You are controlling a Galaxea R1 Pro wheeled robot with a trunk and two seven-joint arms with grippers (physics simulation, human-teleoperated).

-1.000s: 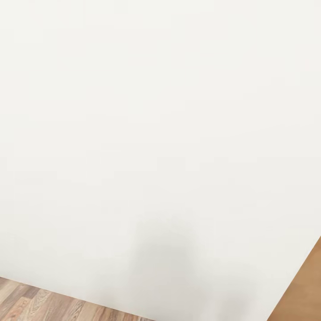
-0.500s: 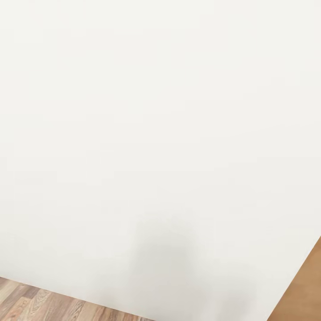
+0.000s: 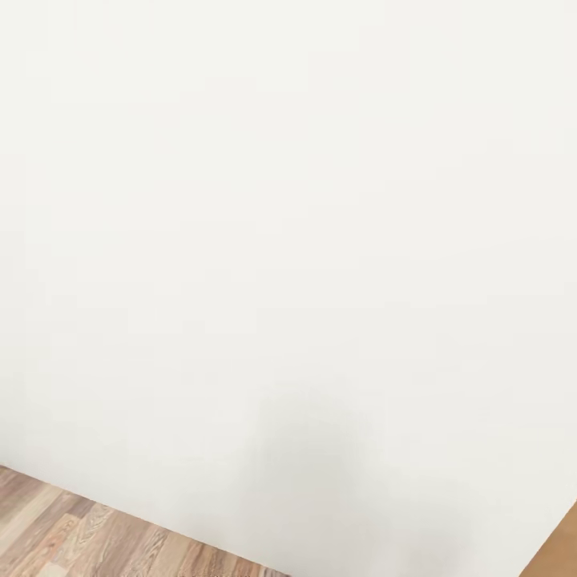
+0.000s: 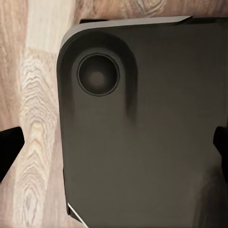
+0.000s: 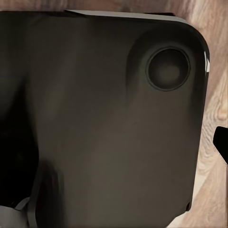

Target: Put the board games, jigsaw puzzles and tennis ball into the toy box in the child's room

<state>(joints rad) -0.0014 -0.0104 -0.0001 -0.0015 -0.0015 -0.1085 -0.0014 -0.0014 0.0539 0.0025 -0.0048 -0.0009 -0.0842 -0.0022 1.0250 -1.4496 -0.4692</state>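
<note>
Left fingers [image 4: 9, 151] spread; right fingers [image 5: 221, 142] partly visible.

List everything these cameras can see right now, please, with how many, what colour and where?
wall: one, plain white, across most of the head view.
shadow: one, faint grey, low on the wall.
floor: one, brown-grey wood planks, at the lower left corner of the head view and beneath the robot in both wrist views.
orange-brown surface: one sliver, at the lower right corner of the head view; what it is cannot be told.
robot base: one, dark grey with rounded corners and a round recess near each corner, over the wood floor in both wrist views.
left claw: black fingertips at the picture's edges, spread apart.
right claw: one black fingertip at the edge; open or shut cannot be told.
</note>
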